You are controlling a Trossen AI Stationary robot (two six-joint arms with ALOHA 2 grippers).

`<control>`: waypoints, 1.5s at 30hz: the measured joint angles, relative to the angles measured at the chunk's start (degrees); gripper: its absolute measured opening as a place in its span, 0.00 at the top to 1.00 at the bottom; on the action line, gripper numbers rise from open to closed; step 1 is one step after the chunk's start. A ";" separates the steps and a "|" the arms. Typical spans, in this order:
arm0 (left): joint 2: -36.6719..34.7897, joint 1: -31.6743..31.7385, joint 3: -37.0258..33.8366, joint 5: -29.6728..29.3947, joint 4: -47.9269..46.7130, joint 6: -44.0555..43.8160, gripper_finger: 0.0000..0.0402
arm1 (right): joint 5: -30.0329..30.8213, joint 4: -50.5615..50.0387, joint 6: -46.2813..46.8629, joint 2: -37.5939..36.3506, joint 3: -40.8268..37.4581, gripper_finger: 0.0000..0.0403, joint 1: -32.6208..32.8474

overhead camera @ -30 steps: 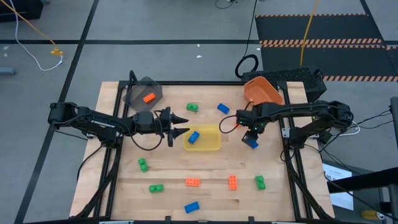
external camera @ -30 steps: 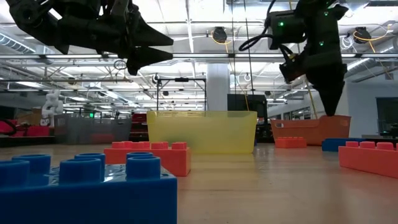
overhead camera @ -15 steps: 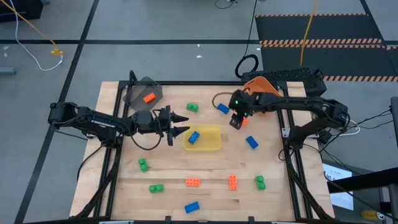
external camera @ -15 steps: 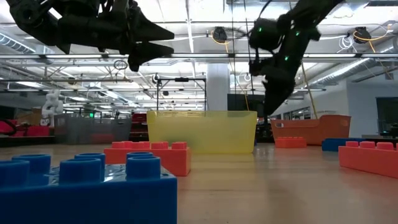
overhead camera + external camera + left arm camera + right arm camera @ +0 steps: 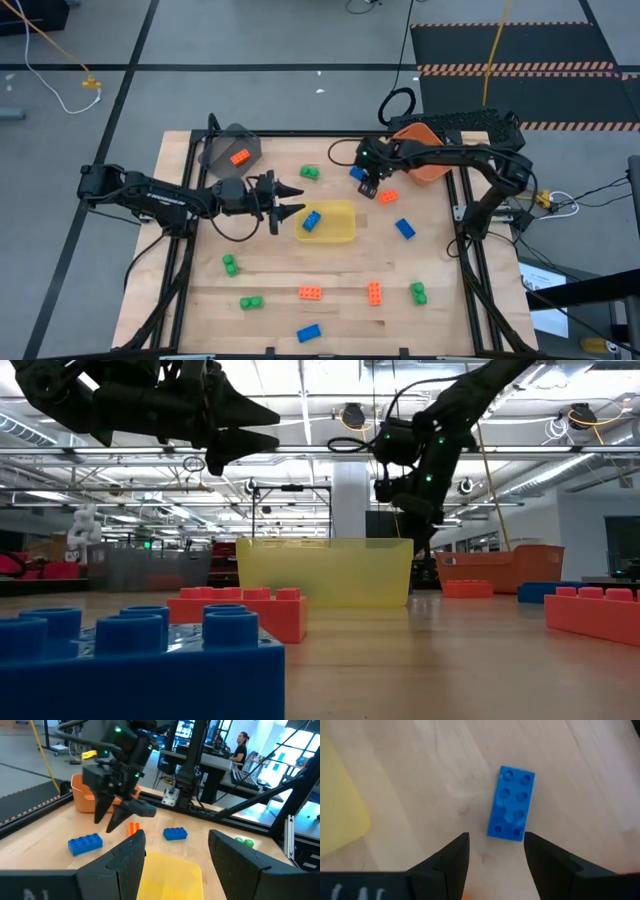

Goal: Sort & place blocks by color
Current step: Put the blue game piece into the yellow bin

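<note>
While the left arm waits over the table's left-centre, its left gripper (image 5: 290, 199) hangs in the air w/ fingers spread apart, nothing between them, tips pointing at the yellow bin (image 5: 344, 232). Behind it, at the table's back left, the grey bin (image 5: 222, 146) holds one orange block (image 5: 239, 157). In the yellow bin lies a blue block (image 5: 311, 220). Farther right, the right gripper (image 5: 368, 188) is low over the back-centre of the table, fingers apart and empty, right above another blue brick (image 5: 511, 803) that lies flat on the wood, just beside the yellow bin. The orange bin (image 5: 432, 146) sits at back right. Other green, orange & blue blocks lie scattered across the table's near half.
</note>
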 joint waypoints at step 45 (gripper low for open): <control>0.00 -0.07 0.01 -2.67 -7.09 0.19 0.46 | 1.06 5.62 -3.67 10.04 1.09 0.56 -1.18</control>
